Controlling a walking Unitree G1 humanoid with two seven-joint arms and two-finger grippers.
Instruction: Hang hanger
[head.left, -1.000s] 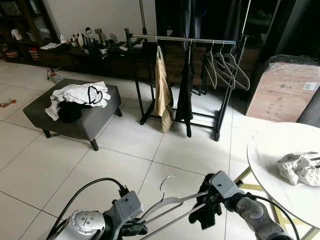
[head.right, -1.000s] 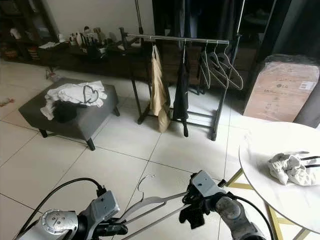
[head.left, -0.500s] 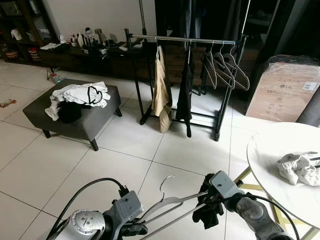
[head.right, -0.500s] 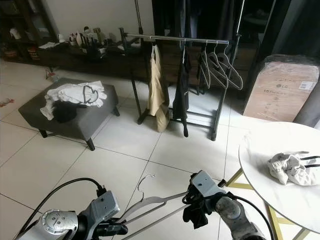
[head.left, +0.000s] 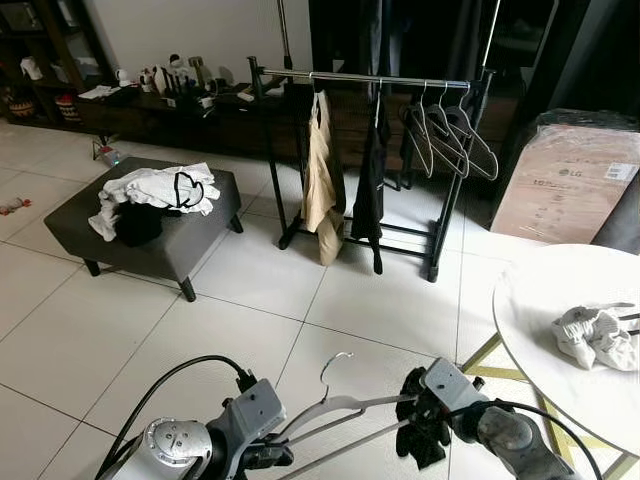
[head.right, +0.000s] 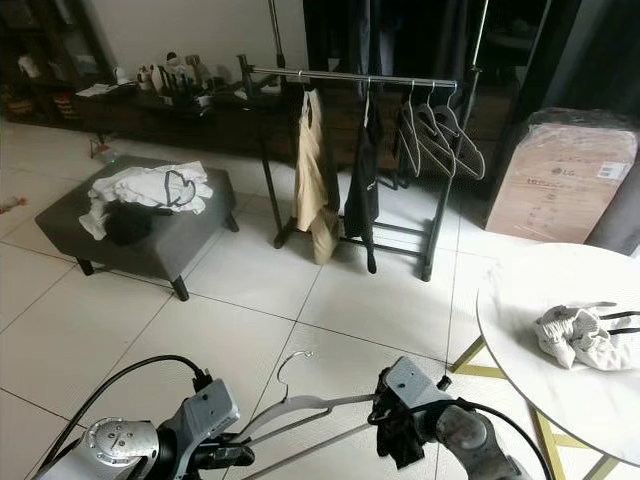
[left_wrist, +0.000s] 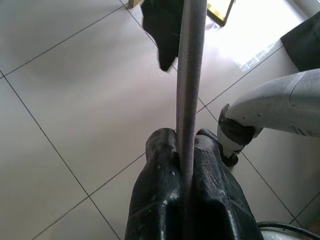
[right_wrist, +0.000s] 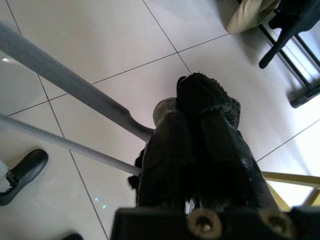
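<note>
A grey hanger (head.left: 335, 405) hangs low over the floor between my two grippers, its hook (head.left: 336, 364) pointing up. My left gripper (left_wrist: 185, 145) is shut on the hanger's upper arm and sits at the bottom left of the left eye view (head.left: 272, 457). My right gripper (right_wrist: 197, 117) is shut on a black cloth (right_wrist: 206, 92) bunched at the hanger's other end (head.left: 422, 432). The hanger's arm (right_wrist: 65, 80) runs up to those fingers. Across the room stands the clothes rack (head.left: 380, 79), holding a beige garment (head.left: 322, 170), a black garment (head.left: 370, 185) and several empty hangers (head.left: 450, 135).
A grey ottoman (head.left: 190, 245) with a heap of clothes (head.left: 155, 190) stands on the left. A round white table (head.left: 545, 300) with a crumpled cloth (head.left: 595, 335) is close on the right. A wrapped cardboard box (head.left: 570, 180) stands beside the rack. Open tile floor (head.left: 330, 290) lies ahead.
My right gripper with the black cloth has sunk a little, and that end of the hanger has dropped with it. The left gripper has held still.
</note>
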